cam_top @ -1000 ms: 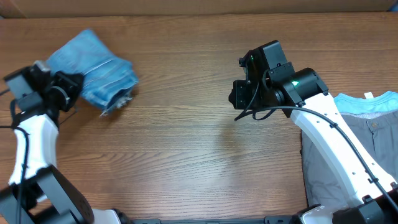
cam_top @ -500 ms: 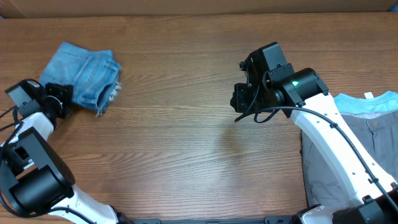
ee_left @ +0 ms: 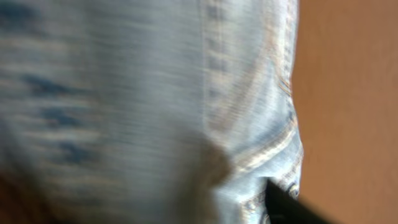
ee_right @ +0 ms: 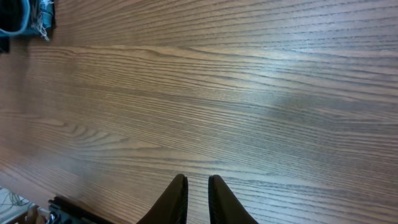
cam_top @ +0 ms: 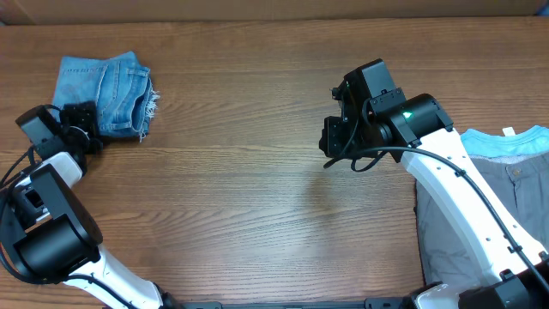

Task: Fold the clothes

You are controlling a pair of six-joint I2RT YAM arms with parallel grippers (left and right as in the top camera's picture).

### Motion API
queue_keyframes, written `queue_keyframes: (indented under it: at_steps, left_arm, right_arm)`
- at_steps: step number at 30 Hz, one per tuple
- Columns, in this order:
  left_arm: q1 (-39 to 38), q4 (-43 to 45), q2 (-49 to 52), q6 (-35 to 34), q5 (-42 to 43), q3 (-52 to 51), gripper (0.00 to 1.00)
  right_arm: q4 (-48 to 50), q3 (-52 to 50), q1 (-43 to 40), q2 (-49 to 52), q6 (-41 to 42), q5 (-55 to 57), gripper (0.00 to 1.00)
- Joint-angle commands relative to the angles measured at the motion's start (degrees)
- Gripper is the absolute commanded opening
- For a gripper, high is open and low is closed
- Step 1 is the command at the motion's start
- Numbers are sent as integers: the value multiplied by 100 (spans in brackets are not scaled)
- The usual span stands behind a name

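Observation:
The clothes, a pair of light-blue jeans (cam_top: 103, 86) folded into a small square, lie at the table's far left with a frayed hem on their right side. My left gripper (cam_top: 89, 120) is at their near-left corner, touching the denim. In the left wrist view blurred denim (ee_left: 155, 93) fills the frame and one black finger (ee_left: 286, 205) stands far off centre, so the jaws are open. My right gripper (cam_top: 330, 137) hovers over the middle-right of the table. Its fingers (ee_right: 198, 182) are almost together with nothing between them. The jeans (ee_right: 18, 15) show at the top-left corner of the right wrist view.
A grey garment (cam_top: 506, 215) and a light-blue one (cam_top: 515, 142) lie at the right edge under my right arm. A cardboard wall (cam_top: 257, 7) runs along the back. Bare wooden table (cam_top: 257, 197) lies between the arms.
The jeans were carried left and back, and now lie flat as a square. My left arm swung left with them and its jaws opened. The right arm stayed still.

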Motion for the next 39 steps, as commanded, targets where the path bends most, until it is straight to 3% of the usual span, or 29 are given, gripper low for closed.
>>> queue_keyframes:
  at_steps: [1, 8, 15, 21, 24, 29, 32, 33, 34, 35, 39]
  left_arm:
    - [79, -68, -79, 772, 535, 181, 100]
    - [492, -2339, -1128, 1928, 702, 286, 100]
    - [616, -4465, -3051, 3501, 767, 470, 100]
    - [-114, -6323, -4218, 5455, 831, 1340, 100]
    - [-841, -7263, -4583, 6022, 741, 1954, 100]
    - [-2463, -8631, -4911, 6395, -116, 2887, 100]
    - [-3497, -9265, -5018, 6275, -920, 3163, 100]
    - [-3807, -9451, -5047, 6113, -1235, 3204, 100]
    - [-4109, -9630, -5084, 5880, -1582, 3222, 100]
    - [-4400, -9794, -5130, 5648, -1919, 3222, 100]
    - [-5464, -10314, -5344, 4927, -2944, 3222, 100]
  right_arm:
    - [-63, 17, 0, -92, 42, 39, 15]
    - [-105, 17, 0, -92, 37, 44, 15]
    - [-39, 20, 0, -120, 37, 42, 15]
    - [90, 127, -20, -439, 42, 208, 15]
    - [70, 345, -24, -767, 42, 551, 17]
    - [94, 826, -24, -1502, 59, 925, 28]
    - [94, 1019, -24, -1943, 59, 1095, 46]
    - [92, 1036, -24, -2094, 57, 1123, 62]
    - [83, 1036, -24, -2234, 57, 1139, 90]
    - [61, 1036, -24, -2361, 57, 1139, 100]
    - [-39, 1036, -24, -2752, 55, 1141, 100]
